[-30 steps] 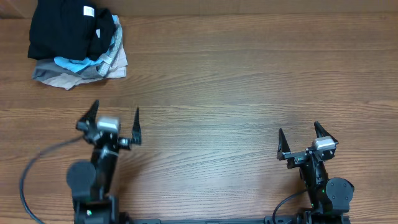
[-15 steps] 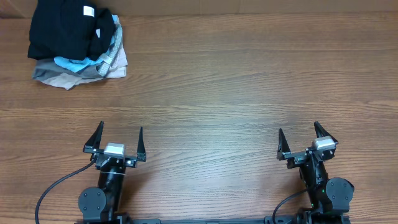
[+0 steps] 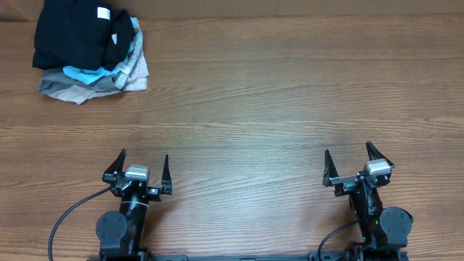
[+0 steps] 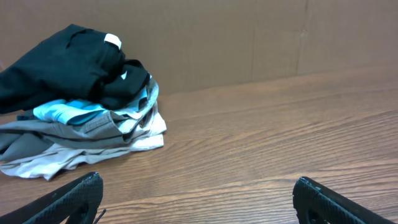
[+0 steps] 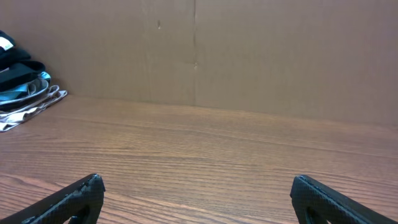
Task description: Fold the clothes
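Note:
A black soft garment [image 3: 72, 32] with a small white label [image 3: 103, 13] lies bunched on top of a pile at the table's far left corner. It also shows in the left wrist view [image 4: 56, 65], label up [image 4: 112, 41], and its edge shows in the right wrist view [image 5: 9, 59]. My left gripper [image 3: 143, 154] is open and empty near the front edge, far from the garment; its fingers frame bare wood in the left wrist view [image 4: 198, 180]. My right gripper [image 3: 348, 149] is open and empty at the front right, over bare wood in the right wrist view [image 5: 198, 180].
Under the black garment lie light-blue [image 3: 83, 72], grey [image 3: 61, 85] and beige [image 3: 136, 69] folded pieces. A brown cardboard wall [image 4: 249, 37] stands along the table's far edge. The wooden table [image 3: 275, 94] stretches between the pile and the grippers.
My left arm has drawn back toward the front edge and straightened, its gripper still open. The right arm and the pile have not moved.

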Robot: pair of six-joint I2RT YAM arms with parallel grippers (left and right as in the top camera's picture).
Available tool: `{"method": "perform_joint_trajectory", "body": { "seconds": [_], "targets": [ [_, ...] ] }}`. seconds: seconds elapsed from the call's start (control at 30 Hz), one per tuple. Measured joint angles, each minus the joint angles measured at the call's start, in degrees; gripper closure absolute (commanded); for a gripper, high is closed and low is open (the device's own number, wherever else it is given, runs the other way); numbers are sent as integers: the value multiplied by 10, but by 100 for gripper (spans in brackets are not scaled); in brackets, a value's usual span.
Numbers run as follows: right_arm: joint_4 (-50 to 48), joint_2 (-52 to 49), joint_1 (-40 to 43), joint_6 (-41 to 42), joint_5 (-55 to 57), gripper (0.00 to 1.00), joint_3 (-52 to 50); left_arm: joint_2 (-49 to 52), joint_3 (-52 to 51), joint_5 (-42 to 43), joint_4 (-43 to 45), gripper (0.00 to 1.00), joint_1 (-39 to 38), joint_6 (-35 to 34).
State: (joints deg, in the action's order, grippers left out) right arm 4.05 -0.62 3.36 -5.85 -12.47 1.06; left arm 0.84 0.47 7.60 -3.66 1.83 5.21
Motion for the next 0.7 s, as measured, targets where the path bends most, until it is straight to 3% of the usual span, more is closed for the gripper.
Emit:
{"method": "perform_joint_trajectory", "body": {
  "seconds": [0.7],
  "targets": [
    [0,0,0,0,0,0,0,0,0,-2,0,0,0,-6]
  ]
}}
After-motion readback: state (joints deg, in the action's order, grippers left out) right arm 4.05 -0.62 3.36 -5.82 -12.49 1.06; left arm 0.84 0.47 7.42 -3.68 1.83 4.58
